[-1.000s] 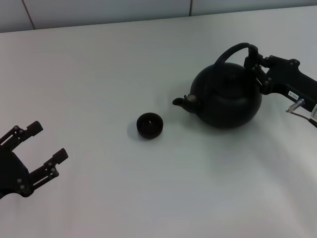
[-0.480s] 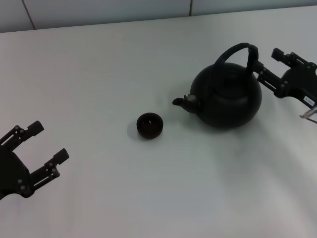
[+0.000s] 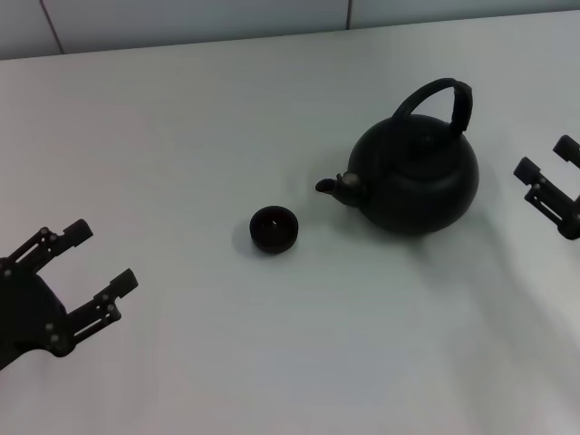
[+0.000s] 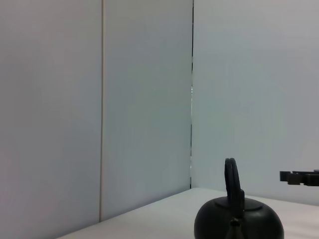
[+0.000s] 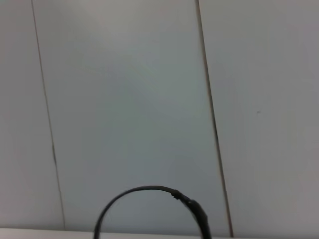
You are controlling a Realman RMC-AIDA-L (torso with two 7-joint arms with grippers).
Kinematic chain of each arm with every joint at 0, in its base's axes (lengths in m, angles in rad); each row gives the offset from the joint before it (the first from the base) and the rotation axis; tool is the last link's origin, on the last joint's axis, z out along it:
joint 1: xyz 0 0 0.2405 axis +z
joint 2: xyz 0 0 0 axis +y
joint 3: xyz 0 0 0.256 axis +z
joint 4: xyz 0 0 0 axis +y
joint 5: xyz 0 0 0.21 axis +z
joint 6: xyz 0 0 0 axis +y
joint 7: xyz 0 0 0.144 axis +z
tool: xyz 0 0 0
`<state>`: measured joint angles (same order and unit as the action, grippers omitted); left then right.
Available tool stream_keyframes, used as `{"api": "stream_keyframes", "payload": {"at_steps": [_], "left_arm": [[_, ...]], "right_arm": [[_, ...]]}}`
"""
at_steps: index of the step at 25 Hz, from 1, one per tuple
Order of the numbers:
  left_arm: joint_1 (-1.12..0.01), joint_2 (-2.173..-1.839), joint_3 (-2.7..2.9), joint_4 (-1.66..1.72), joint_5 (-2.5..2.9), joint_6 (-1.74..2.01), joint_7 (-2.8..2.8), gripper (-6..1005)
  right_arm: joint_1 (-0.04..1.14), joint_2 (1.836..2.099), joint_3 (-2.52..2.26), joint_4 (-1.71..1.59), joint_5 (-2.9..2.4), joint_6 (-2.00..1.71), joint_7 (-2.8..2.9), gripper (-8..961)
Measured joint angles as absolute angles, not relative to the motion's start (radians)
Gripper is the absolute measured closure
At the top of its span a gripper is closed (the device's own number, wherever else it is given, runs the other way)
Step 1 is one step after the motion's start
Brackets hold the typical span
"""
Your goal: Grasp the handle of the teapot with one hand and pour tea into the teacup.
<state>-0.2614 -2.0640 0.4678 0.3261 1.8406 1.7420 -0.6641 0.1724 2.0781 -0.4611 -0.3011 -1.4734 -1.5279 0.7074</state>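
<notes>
The black teapot [image 3: 415, 177] stands upright on the white table [image 3: 272, 362], right of centre, its short spout [image 3: 330, 185] pointing left. Its arched handle [image 3: 444, 98] rises over the lid, untouched. The small black teacup [image 3: 273, 228] sits to the left of the spout, a short gap away. My right gripper [image 3: 555, 175] is open at the right edge, well clear of the teapot. My left gripper [image 3: 98, 261] hangs open near the lower left corner. The left wrist view shows the teapot [image 4: 238, 224] and handle [image 4: 233, 183]; the right wrist view shows only the handle [image 5: 149, 206].
Pale wall panels [image 3: 181, 23] run along the far edge of the table. The right gripper's fingers [image 4: 299, 176] show far off in the left wrist view.
My right gripper has let go of the teapot's handle, opened, and drawn back to the right and nearer. The left gripper has shifted slightly rightward. Teapot and teacup have stayed put.
</notes>
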Motion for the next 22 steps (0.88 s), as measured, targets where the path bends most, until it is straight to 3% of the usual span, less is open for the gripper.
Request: {"api": "stream_keyframes", "payload": {"at_steps": [8, 11, 14, 17, 20, 22], "left_arm": [[-0.327, -2.035, 0.579, 0.405, 1.886, 1.749, -0.853, 212], [-0.346, -2.026, 0.603, 0.423, 1.903, 1.748, -0.903, 212], [-0.454, -1.975, 0.66, 0.457, 2.013, 1.742, -1.075, 212], [-0.454, -1.975, 0.66, 0.457, 2.013, 1.742, -1.075, 212], [-0.546, -1.956, 0.659, 0.496, 2.137, 1.741, -1.19, 212], [-0.557, -1.961, 0.652, 0.5, 2.146, 1.745, -1.195, 212]], "right_arm": [[0.171, 2.04, -0.472, -0.5, -1.745, -1.725, 0.872, 273], [0.209, 2.036, -0.473, -0.633, -1.92, -1.771, 0.987, 273], [0.264, 2.032, -0.473, -0.719, -2.055, -1.789, 1.065, 274], [0.33, 2.026, -0.473, -0.775, -2.178, -1.797, 1.125, 274], [0.39, 2.017, -0.472, -0.794, -2.26, -1.816, 1.172, 274], [0.419, 2.015, -0.472, -0.801, -2.288, -1.83, 1.19, 274]]}}
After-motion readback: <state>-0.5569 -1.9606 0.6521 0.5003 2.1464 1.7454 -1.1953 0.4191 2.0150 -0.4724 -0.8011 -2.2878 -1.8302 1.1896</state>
